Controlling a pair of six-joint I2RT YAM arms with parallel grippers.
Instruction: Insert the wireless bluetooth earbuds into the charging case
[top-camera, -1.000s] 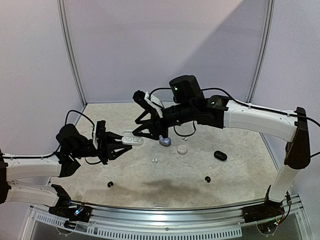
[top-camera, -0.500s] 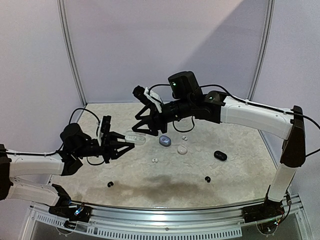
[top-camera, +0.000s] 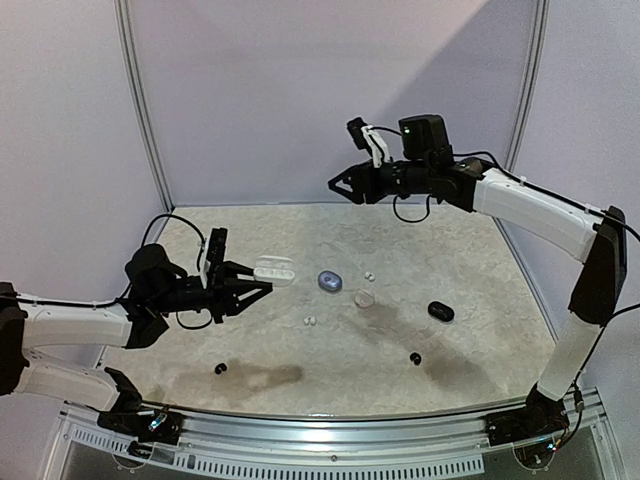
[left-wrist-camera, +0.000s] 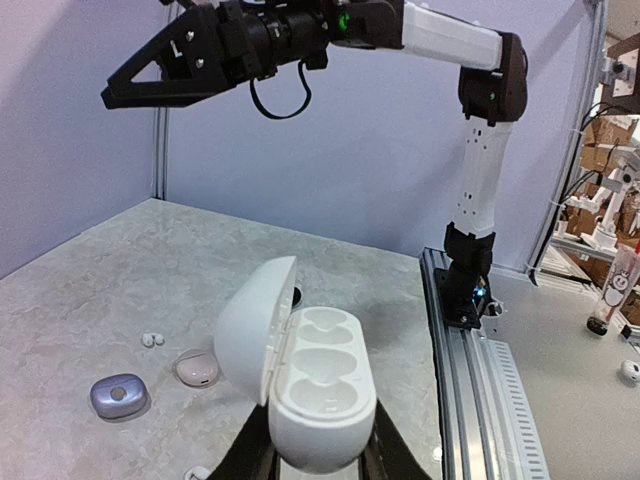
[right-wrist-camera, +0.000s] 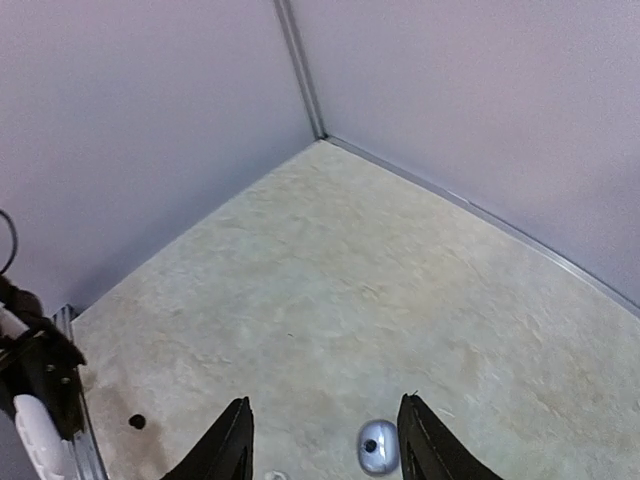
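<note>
Charging case (top-camera: 273, 271), open, is clamped in the left hand (top-camera: 255, 288); it is best kept level while white earbuds (top-camera: 310, 321) mid-counter are fetched by the spread, empty right hand (top-camera: 338, 185).

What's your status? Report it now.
Left gripper shut on open white case, sockets empty. Right gripper open, empty, high. Earbuds on table. Nothing blocking.
</note>
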